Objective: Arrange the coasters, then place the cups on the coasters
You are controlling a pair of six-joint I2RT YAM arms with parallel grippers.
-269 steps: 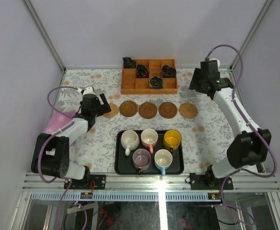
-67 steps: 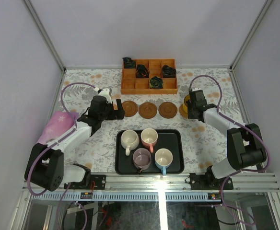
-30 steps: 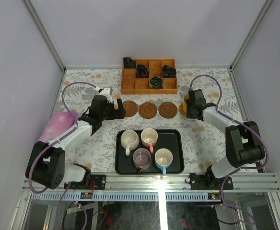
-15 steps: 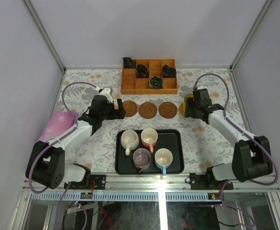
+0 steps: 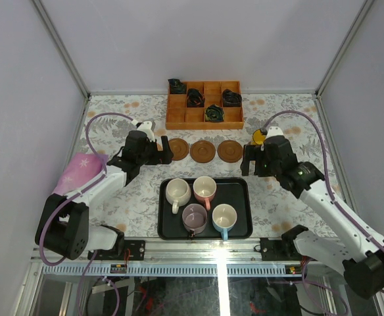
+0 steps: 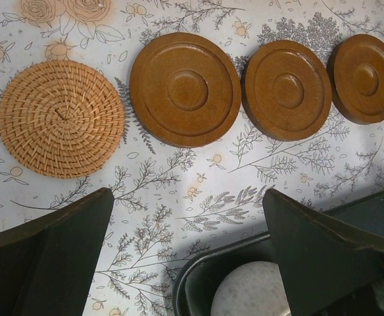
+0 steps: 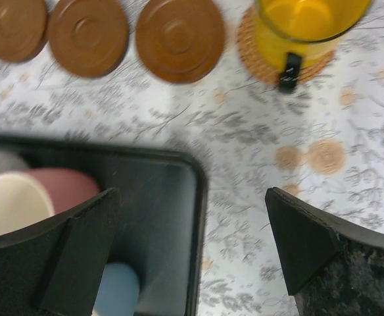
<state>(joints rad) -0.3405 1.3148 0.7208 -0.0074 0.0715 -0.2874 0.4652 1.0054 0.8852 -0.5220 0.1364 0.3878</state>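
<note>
1. Right pincer [image 7: 192, 195] wide open, empty, over the tray's [image 5: 239, 217] far right corner.
2. Left pincer [image 6: 189, 197] wide open, empty, past the tray's far left corner.
3. Yellow cup [image 7: 304, 26] on woven coaster [image 7: 258, 56] beyond the tray's right end; four cups [image 5: 204, 189] inside tray.
</note>
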